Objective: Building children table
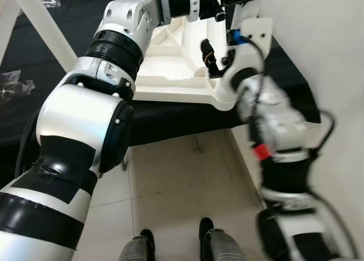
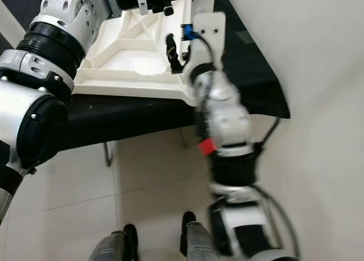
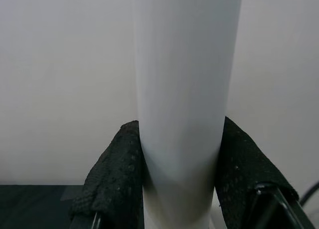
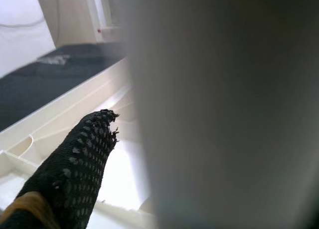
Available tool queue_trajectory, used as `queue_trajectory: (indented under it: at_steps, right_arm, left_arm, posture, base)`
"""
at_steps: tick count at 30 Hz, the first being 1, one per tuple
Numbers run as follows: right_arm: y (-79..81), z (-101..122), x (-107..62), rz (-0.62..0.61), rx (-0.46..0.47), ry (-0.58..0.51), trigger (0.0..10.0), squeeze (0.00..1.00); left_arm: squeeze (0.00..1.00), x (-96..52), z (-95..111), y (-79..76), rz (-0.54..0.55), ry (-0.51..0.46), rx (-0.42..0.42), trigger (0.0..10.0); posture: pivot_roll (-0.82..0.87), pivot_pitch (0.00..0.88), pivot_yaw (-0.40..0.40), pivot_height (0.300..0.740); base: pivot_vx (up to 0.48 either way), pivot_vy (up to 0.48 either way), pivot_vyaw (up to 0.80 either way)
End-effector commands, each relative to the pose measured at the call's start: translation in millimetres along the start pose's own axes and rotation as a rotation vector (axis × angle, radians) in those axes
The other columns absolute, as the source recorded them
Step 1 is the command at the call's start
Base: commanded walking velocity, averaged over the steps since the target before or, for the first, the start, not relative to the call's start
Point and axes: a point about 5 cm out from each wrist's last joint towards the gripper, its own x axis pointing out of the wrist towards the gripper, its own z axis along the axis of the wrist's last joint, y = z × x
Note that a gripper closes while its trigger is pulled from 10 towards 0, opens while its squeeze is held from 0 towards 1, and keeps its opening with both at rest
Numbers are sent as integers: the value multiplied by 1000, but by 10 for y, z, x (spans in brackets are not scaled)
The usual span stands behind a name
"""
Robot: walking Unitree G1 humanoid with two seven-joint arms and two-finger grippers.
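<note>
Both silver arms reach forward, left gripper (image 3: 182, 189) with jaws clamped, right gripper (image 1: 219, 59) raised alongside.

A plain indoor room: beige tiled floor (image 1: 170, 170), white wall (image 2: 307, 56), black-covered table (image 2: 114, 121).

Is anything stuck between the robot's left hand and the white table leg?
No. The left hand already has its black fingers pressed against both sides of the white table leg, with nothing visible between them.
</note>
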Motion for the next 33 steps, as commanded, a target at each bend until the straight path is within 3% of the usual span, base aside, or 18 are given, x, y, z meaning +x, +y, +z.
queue_trajectory:
  at_steps: [1, 5, 6, 7, 8, 10, 13, 18, 19, 20, 33]
  right_arm:
    - [11, 40, 0, 114, -22, -25, 10000, 1000]
    - [-78, 76, -28, 187, -57, -28, 10000, 1000]
    - [-131, 94, -36, 216, -93, -26, 10000, 561]
    - [-131, 94, -36, 216, -93, -26, 10000, 561]
    - [-166, 107, -51, 265, -110, -18, 10000, 0]
    - [-193, 113, -61, 302, -122, -14, 10000, 0]
    - [-370, 66, -101, 433, -113, 11, 10000, 0]
    - [-435, 50, -127, 492, -90, 8, 10000, 0]
    - [-482, 36, -138, 511, -70, 9, 5569, 0]
    - [-531, 12, -148, 526, -62, 14, 0, 0]
    - [-581, -87, -164, 565, -46, 31, 0, 0]
  left_arm:
    - [0, 33, 31, -25, -39, 6, 11, 0]
    - [0, 35, 42, -26, -42, 1, 11, 0]
    - [0, 37, 46, -26, -44, -1, 12, 0]
    - [0, 37, 46, -26, -44, -1, 12, 0]
    - [0, 36, 47, -26, -45, -2, 12, 0]
    - [0, 36, 48, -26, -45, -2, 12, 0]
    - [0, 38, 63, -23, -44, -4, 13, 0]
    - [0, 36, 69, -19, -42, -5, 13, 0]
    - [0, 34, 72, -17, -40, -5, 14, 0]
    - [0, 32, 76, -15, -39, -6, 14, 0]
    - [0, 25, 92, -7, -34, -11, 13, 0]
  posture:
    - [-54, 346, 49, 740]
    - [-55, 347, 48, 740]
    - [-51, 348, 48, 740]
    - [-51, 348, 48, 740]
    - [-50, 348, 48, 740]
    - [-50, 348, 48, 740]
    - [-46, 350, 48, 740]
    - [-43, 351, 47, 740]
    - [-40, 352, 46, 740]
    - [-38, 353, 46, 740]
    - [-38, 349, 46, 740]
  base:
    - [0, 0, 0]
    - [0, 0, 0]
    - [0, 0, 0]
    - [0, 0, 0]
    - [0, 0, 0]
    - [0, 0, 0]
    - [0, 0, 0]
    - [0, 0, 0]
    - [0, 0, 0]
    - [0, 0, 0]
    - [0, 0, 0]
